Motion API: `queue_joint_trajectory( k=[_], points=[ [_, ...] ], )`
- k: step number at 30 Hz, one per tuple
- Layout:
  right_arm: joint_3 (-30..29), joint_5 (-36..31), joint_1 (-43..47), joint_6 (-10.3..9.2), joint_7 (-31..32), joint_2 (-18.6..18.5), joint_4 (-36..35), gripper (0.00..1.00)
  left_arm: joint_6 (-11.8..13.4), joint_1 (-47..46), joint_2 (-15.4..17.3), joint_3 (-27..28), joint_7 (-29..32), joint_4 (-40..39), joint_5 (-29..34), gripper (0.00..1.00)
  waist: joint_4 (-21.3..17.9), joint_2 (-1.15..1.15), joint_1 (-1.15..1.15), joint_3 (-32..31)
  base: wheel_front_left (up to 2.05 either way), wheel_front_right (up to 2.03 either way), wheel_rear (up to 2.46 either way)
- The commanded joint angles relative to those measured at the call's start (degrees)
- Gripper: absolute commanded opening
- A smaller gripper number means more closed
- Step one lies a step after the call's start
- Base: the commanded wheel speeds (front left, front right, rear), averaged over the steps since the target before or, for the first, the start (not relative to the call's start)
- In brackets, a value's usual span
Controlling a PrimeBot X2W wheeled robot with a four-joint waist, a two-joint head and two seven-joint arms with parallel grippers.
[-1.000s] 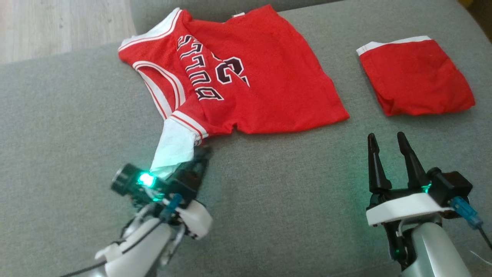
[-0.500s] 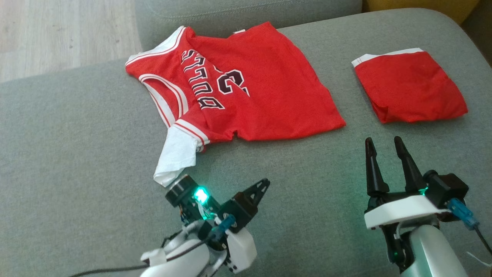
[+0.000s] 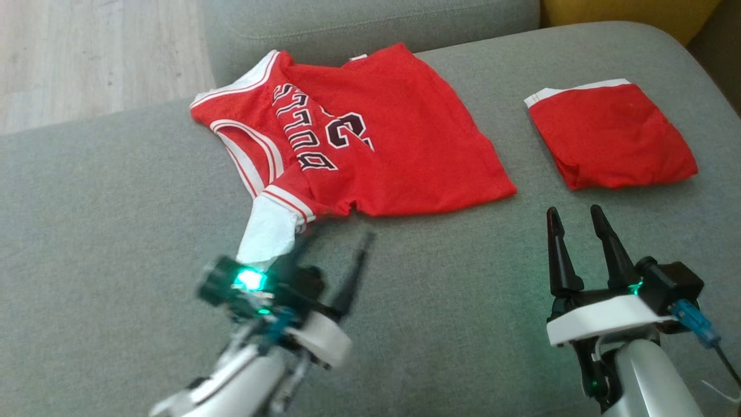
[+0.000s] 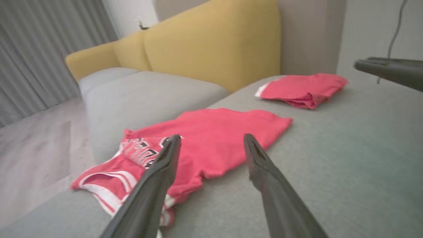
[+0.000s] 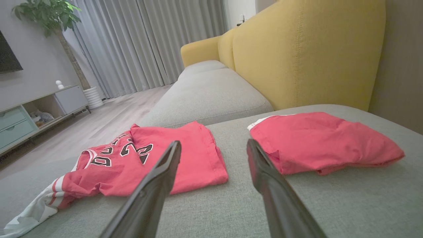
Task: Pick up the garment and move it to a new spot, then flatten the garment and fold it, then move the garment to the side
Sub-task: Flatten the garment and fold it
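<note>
The grey sofa seat (image 3: 116, 243) serves as the work surface, broad and bare enough to spread cloth on; the red jersey (image 3: 405, 145), the task's garment, lies on it roughly flat but not squared, one side turned over so the lettering runs sideways, which I judge means it is set down in its spot and that flattening is the step in hand; it sits ahead of the left gripper (image 4: 211, 136), just beyond the fingertips and spreading away from them toward the far edge of the seat, and ahead and across from the right gripper (image 3: 573, 211), its near hem corner close to that gripper's tips; a smaller folded red piece (image 3: 608, 139) lies straight ahead of the right gripper, near but clear of its tips, probably parked aside to leave the middle free; the jersey's white sleeve (image 3: 263, 234) trails back toward the left gripper and is its nearest part, close beside the left-hand finger, though blur in the head view keeps me from saying whether they touch; the left gripper's jaws stand wide with nothing between them, the cloth showing through the gap; the right gripper is likewise spread and empty, held low over the bare seat, seemingly waiting its turn.
</note>
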Motion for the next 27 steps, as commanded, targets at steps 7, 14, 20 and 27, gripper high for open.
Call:
queue_joint_trajectory(
  k=[7,14,20,27],
  points=[
    [2.13,0.04,0.72,-0.05,-0.74,-0.25,-4.79,1.0,5.08,3.53,4.19,11.61,-8.14,-2.6,-5.7,1.0,2.6,0.0,0.0,-1.64,0.0,0.0,0.0],
    [3.2,-0.07,2.1,-0.05,-0.67,-0.25,-6.41,1.0,5.74,9.64,3.55,16.02,-11.37,-4.17,-10.39,1.0,6.12,0.0,0.0,-2.91,0.0,0.0,0.0],
    [4.36,0.04,3.79,-0.05,-0.7,-0.25,-5.64,1.0,5.79,15.0,-0.15,17.45,-12.19,-2.9,-11.19,1.0,7.84,0.0,0.0,-3.75,0.0,0.0,0.0],
    [4.91,-0.09,3.67,-0.05,-0.73,-0.25,-5.75,1.0,3.58,15.22,-1.2,19.52,-12.24,-2.28,-7.9,1.0,8.09,0.0,0.0,-3.78,0.0,0.0,0.0]
  ],
)
